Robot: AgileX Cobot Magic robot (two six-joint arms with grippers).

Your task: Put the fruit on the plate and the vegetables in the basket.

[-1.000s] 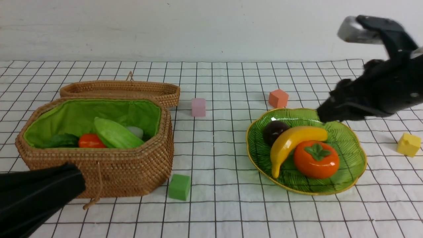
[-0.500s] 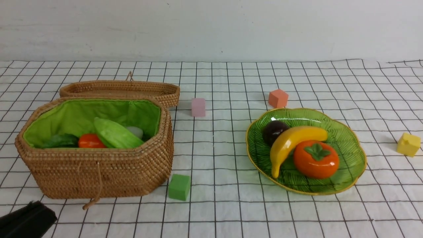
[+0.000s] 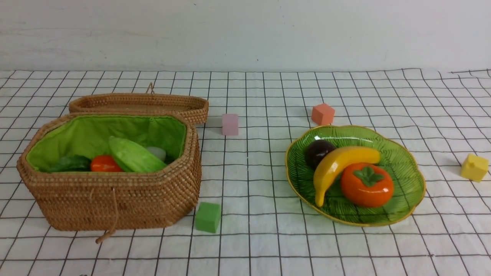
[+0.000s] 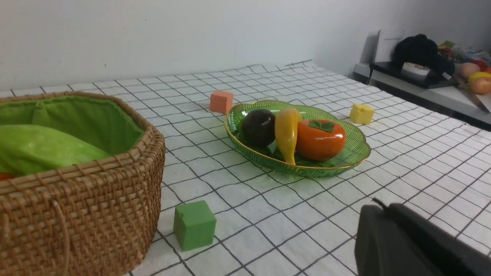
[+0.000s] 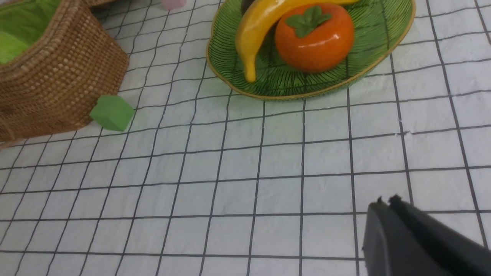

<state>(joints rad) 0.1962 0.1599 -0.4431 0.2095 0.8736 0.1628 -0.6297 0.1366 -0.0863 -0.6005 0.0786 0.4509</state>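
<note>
Front view: white black-gridded cloth (image 3: 268,245) beneath plain pale wall (image 3: 245,30).

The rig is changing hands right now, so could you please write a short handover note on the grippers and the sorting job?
Left gripper and right gripper: only a dark edge shows in each wrist view, nothing held; open or shut is unclear. Neither shows in the front view.
Plate: holds the banana, persimmon and mangosteen.
Basket: open, lid behind it; gourd, something red, something white and something dark green inside. Eggplant not visible.
Done: no fruit or vegetable lies on the cloth.
Left: seemingly nothing; perhaps check the basket contents.
</note>
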